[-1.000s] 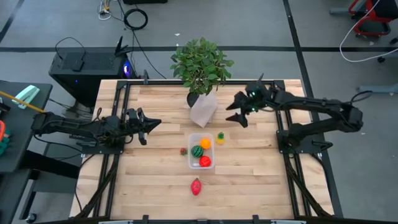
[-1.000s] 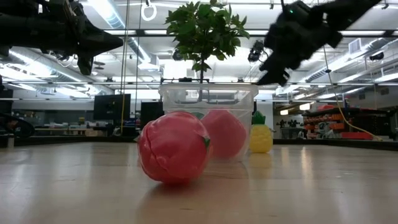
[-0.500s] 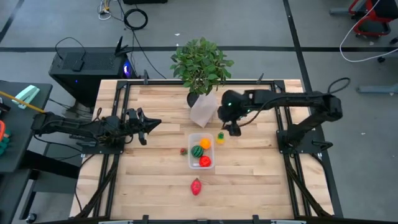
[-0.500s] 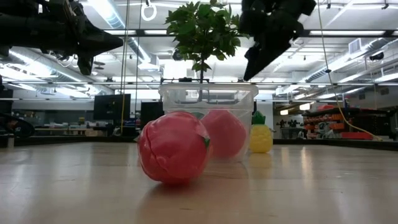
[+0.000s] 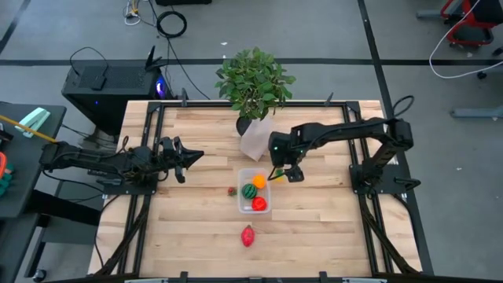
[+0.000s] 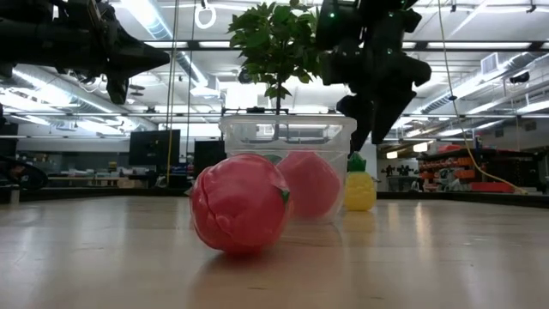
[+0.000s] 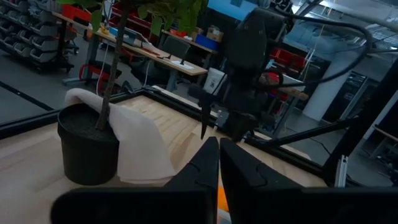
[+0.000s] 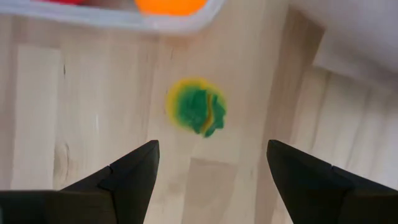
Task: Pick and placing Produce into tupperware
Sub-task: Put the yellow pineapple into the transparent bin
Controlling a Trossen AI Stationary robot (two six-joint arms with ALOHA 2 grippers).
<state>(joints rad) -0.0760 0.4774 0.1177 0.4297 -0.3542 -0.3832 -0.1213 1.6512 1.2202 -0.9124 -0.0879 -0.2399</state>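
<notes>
**A:** Three pieces sit in the tupperware (image 5: pixel 254 192) already: an orange one, a striped green one and a red one. Which is the right gripper (image 8: pixel 211 163) going for?

**B:** The toy pineapple (image 8: pixel 195 106), yellow with a green crown. It stands on the table (image 5: pixel 314 228) just beside the tub's right wall, and the wrist view looks straight down on it, the fingers spread wide with the pineapple in the gap between them, a little ahead of the tips.

**A:** So how should it go down?

**B:** Straight, I'd say, after nudging forward so the crown sits midway between the fingers. The tub rim is near, and a finger landing on it could tip the tub or shove it.

**A:** And the grip?

**B:** Low on the yellow body, I think, not on the leafy top.

**A:** What else is loose?

**B:** A pinkish-red fruit (image 5: pixel 248 235) in front of the tub and a tiny red piece (image 5: pixel 233 190) by its left wall.

**A:** The left gripper (image 5: pixel 186 157)?

**B:** Waiting at the left side of the table, fingers pressed together.
</notes>
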